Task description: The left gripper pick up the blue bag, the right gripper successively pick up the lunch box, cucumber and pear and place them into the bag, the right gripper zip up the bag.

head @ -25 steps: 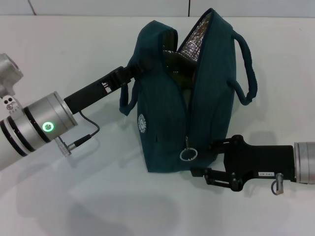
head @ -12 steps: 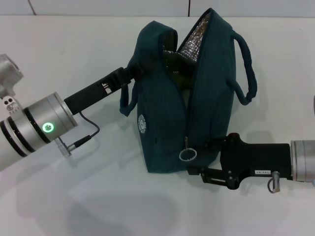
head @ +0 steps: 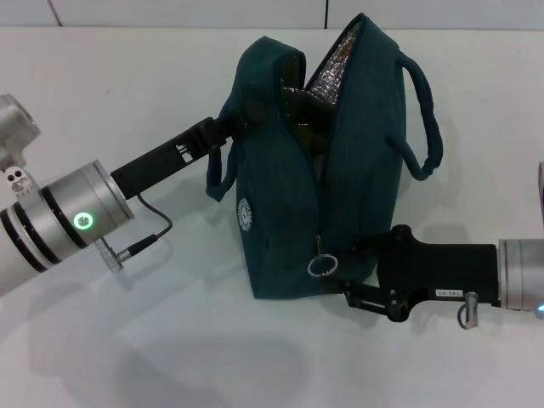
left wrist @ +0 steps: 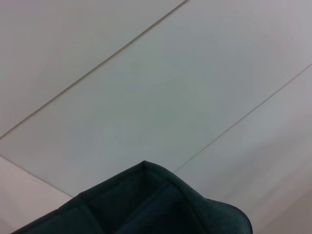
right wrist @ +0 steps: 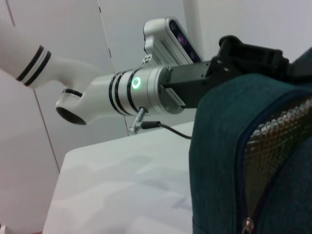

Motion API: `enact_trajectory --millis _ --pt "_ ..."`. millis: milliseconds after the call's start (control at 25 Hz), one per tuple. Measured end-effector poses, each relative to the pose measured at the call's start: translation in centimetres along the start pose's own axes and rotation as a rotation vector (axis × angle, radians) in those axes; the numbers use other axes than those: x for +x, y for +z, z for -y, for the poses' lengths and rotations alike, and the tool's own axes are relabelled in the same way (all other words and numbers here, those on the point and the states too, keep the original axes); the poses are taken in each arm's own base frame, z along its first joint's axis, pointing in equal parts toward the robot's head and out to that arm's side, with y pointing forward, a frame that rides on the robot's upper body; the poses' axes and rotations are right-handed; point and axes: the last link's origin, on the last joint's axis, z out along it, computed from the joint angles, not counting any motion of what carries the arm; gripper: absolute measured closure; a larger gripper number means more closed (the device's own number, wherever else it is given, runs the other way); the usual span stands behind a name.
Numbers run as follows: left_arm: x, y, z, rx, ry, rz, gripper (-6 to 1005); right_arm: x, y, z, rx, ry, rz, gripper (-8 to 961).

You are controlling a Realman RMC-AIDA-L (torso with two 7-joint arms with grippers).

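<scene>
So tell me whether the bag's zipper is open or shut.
Open: the blue bag gapes at the top, silver lining showing; the ring pull sits low.

- Head view: high, looking forward and down at the white table (head: 127,102), dark teal fabric bag (head: 280,212) at frame centre.
- Left wrist view: angled upward, bag rim (left wrist: 146,204) very near at lower edge.
- Right wrist view: close beside the bag (right wrist: 229,146), facing the left arm (right wrist: 126,92); both shared with head view.

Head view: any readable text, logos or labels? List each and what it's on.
Nothing can be read.
Round white emblem on the blue bag: too small to read.
White label on the right gripper body: characters illegible.
White marks on the left gripper: illegible.
</scene>
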Motion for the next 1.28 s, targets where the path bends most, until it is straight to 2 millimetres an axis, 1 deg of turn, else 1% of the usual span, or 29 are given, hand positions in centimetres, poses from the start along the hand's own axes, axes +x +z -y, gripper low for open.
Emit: enact_trajectory --millis 480,880,1280 --pt "-0.15 -0.09 0.06 0.004 -0.003 0.003 933 0.01 0.93 -0.37 -0.025 -0.011 -0.017 621" --pt "-0.26 -0.32 0.1 0.007 -0.006 0.001 933 0.04 0.92 -0.26 -0.013 -0.003 -0.013 620" --pt "-0.27 -0.37 0.12 0.008 -0.007 -0.001 933 0.3 1.1 0.16 0.022 -0.003 -0.029 816"
